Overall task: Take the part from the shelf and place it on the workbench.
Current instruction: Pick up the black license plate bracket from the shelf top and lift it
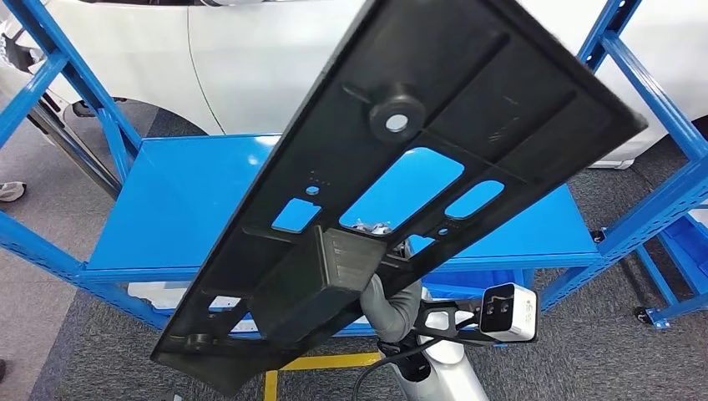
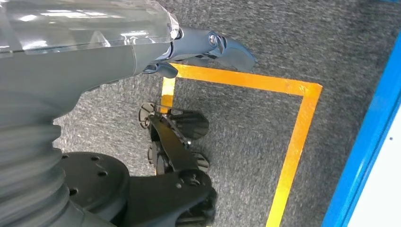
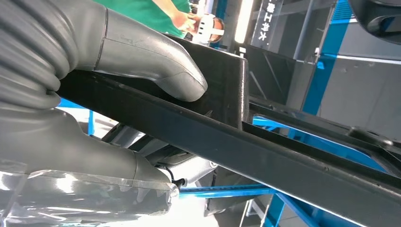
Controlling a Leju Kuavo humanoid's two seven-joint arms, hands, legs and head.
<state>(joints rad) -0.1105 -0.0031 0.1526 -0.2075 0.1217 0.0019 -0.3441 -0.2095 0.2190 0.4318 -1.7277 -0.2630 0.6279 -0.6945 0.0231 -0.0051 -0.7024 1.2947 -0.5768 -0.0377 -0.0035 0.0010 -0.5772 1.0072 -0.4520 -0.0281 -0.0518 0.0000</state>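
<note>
From the head we hold the part (image 1: 401,167) tilted above the blue shelf (image 1: 175,200), right hand (image 1: 392,305) gripping its lower edge. Left hand (image 2: 208,47) hangs empty, fingers curled. Right wrist: thumb (image 3: 161,66) clamps the rim.

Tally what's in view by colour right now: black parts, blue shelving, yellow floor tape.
Black: 1, the panel part, gripped by the right hand above the shelf.
Blue: 1, the shelf rack.
Yellow: 1, the floor tape outline, seen past the hanging left hand, which holds nothing.
Total: 3
</note>
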